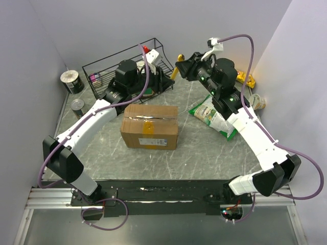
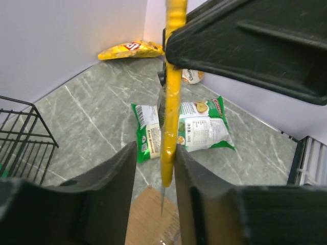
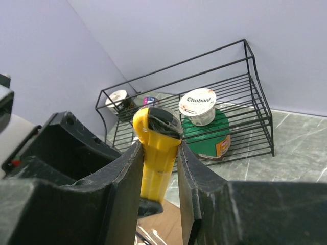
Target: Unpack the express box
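Note:
The express box (image 1: 149,126) is a brown carton with taped seams and a yellow-orange label, closed, in the middle of the table; its corner shows in the left wrist view (image 2: 150,214). A yellow utility knife (image 1: 174,74) hangs behind it, blade down over the box. My right gripper (image 1: 180,64) is shut on the knife's handle (image 3: 153,122). My left gripper (image 1: 162,76) is open around the knife's lower end (image 2: 171,102), whose side touches one finger (image 2: 186,168), with a gap to the other.
A black wire rack (image 1: 127,69) at the back left holds a yogurt cup (image 3: 198,104) and a green can (image 3: 204,135). A green snack bag (image 1: 214,115), a yellow chips bag (image 1: 249,79) and a cup (image 1: 257,102) lie right. Two cans (image 1: 73,81) stand far left.

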